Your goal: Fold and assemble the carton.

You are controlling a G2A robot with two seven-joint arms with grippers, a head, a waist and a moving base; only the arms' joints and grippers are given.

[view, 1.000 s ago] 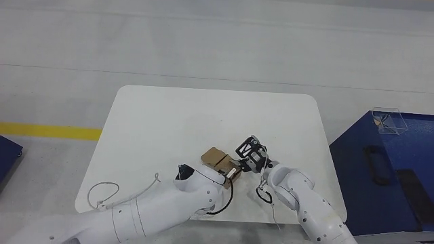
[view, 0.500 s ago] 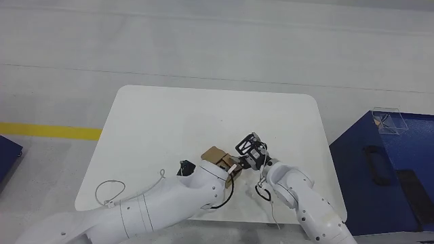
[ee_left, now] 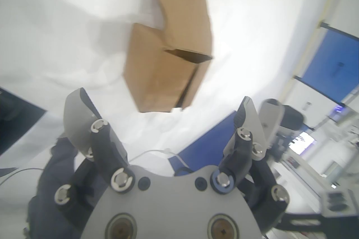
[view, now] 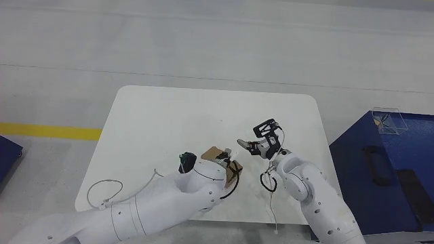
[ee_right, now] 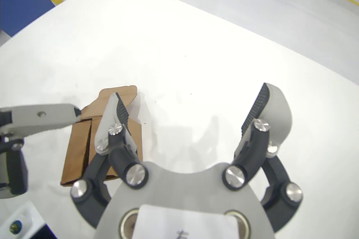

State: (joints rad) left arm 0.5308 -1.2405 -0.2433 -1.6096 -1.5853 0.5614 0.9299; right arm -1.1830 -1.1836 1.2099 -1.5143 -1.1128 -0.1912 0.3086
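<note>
The right gripper (ee_right: 190, 91) has pulled back from the carton (ee_right: 78, 144), wide open, empty. The left gripper (ee_left: 161, 97) gapes over it near the table's (view: 169, 115) front edge; unheld, it may spring open.

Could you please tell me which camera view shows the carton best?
The left wrist view: the whole carton lies unobstructed, flaps visible. In the right wrist view the right end effector covers part of it; in the top view it sits partly under an arm.
</note>
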